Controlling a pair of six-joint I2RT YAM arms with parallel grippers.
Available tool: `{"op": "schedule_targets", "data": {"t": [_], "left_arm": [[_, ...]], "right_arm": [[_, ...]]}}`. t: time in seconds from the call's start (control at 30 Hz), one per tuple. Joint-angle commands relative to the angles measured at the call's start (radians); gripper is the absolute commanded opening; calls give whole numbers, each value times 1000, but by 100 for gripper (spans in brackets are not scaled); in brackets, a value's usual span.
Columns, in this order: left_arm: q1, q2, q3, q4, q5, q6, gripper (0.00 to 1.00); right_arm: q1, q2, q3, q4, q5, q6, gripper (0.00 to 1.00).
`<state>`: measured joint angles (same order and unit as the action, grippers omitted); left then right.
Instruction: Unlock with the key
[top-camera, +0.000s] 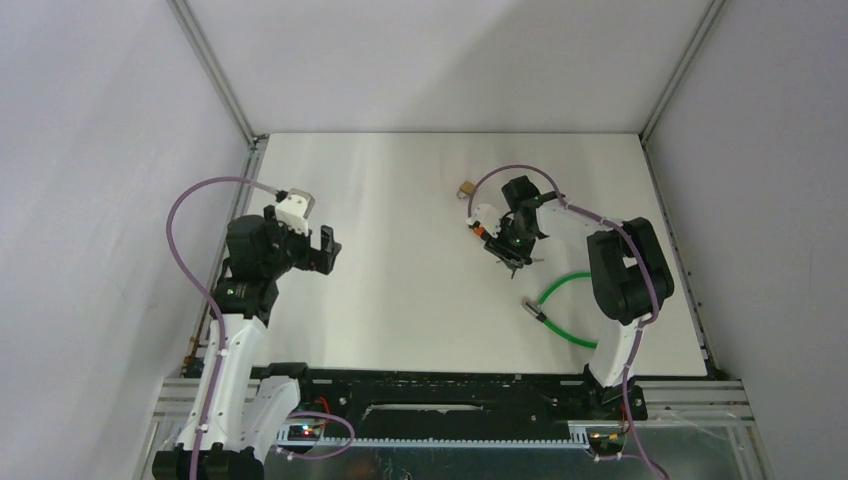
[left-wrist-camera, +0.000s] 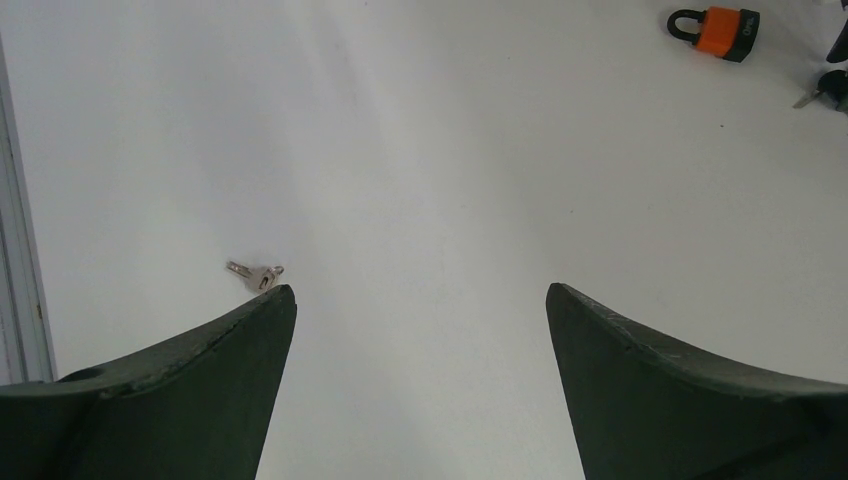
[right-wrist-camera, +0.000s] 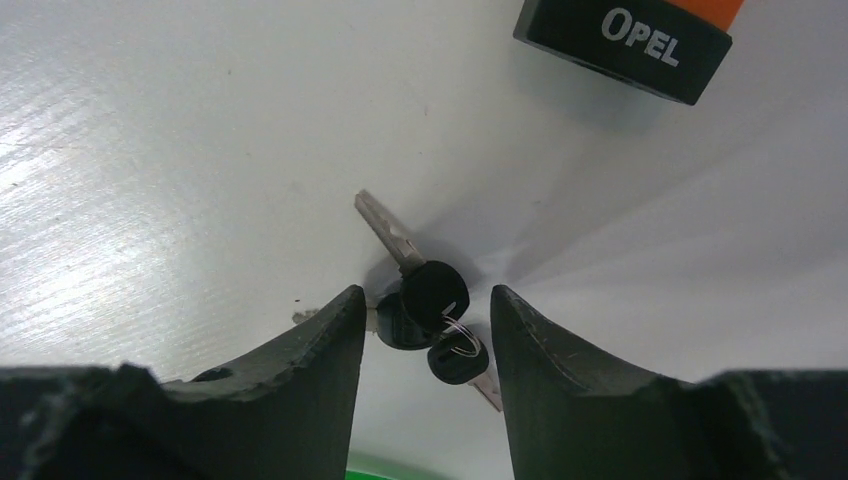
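Where the keys (right-wrist-camera: 432, 300) lie, a green cable (right-wrist-camera: 400, 472) curls near.

"OPEL" read in white capitals, first letter larger than rest, printed on black end of padlock (right-wrist-camera: 625, 45) in right wrist view. Lettering set along black face, tilted, running down toward right. Orange part of body adjoining at top edge.

Same padlock (left-wrist-camera: 722, 30) seen small in left wrist view: pale mark on black end, too small to be read.

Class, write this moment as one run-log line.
right jaws: open astride black-headed keys | padlock: shackle shut, beyond them | left jaws: open, empty
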<state>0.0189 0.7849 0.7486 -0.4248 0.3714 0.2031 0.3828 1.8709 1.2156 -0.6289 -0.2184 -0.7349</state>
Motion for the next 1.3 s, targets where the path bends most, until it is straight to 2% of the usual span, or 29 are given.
{"op": "schedule_targets", "data": {"t": [0.0,0.2,0.37,0.57,0.63,0.73,0.83,0.97,1.13,1.27], "left_arm": [[-4,-13,12,23,23,26,98],[-3,-13,10,25,29,27,98],[-4,-10,10,24,34,29,98],[-4,-3,17,25,46,29,98],[-4,-1,15,36,51,25,98],[-8,5,15,61,78,8,98],[-10,6,15,94,166,7,97],[-118,29,26,138,275,22,89],[-347,152,146,79,260,91,87],[-488,297,290,31,257,94,86]], "right_arm": [[4,27,37,18,35,-26,50],[5,43,36,12,25,-27,35],[5,36,37,1,12,-22,17],[-2,3,38,-24,-17,-7,4],[-3,-18,37,-32,-32,-2,0],[-2,-55,38,-45,-73,19,0],[-1,-111,55,-79,-157,50,0],[0,-203,78,-110,-307,104,0],[7,-316,88,-120,-499,167,0],[9,-392,87,-136,-641,191,0]]}}
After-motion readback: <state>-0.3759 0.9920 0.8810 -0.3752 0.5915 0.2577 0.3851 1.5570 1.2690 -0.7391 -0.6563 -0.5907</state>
